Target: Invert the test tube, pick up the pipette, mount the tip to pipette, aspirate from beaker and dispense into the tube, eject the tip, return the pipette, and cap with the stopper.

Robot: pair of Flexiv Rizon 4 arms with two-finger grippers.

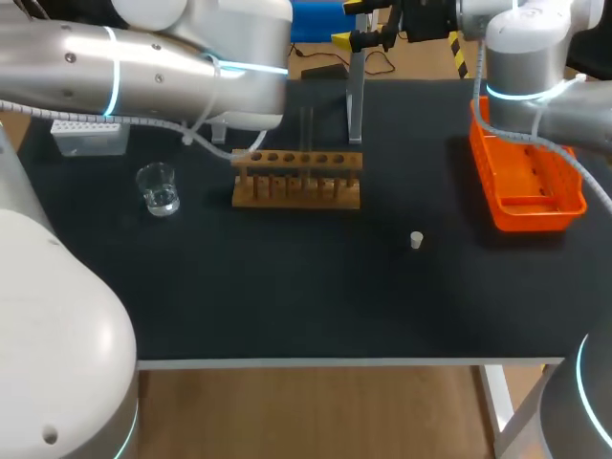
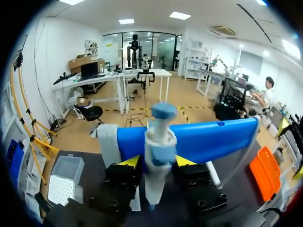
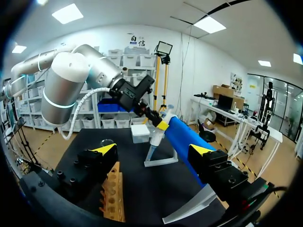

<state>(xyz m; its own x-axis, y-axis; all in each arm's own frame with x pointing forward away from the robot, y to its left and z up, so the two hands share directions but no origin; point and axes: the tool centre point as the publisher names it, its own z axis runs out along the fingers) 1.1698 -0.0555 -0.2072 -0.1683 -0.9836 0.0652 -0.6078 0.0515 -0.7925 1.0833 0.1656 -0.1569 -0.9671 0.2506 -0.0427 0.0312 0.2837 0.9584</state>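
Counts on the tabletop (image 1: 287, 306): one beaker (image 1: 158, 188), one wooden rack (image 1: 296, 182), one stopper (image 1: 417, 240), one orange basket (image 1: 528, 186), one tip box (image 1: 91, 137), one pipette stand (image 1: 356, 100). Glass tubes (image 1: 307, 134) in the rack: one or two, can't tell. My arms: two, left arm (image 1: 115, 67), right arm (image 1: 526, 57). Hands: two, left hand (image 2: 157, 161), right hand (image 3: 154, 151).
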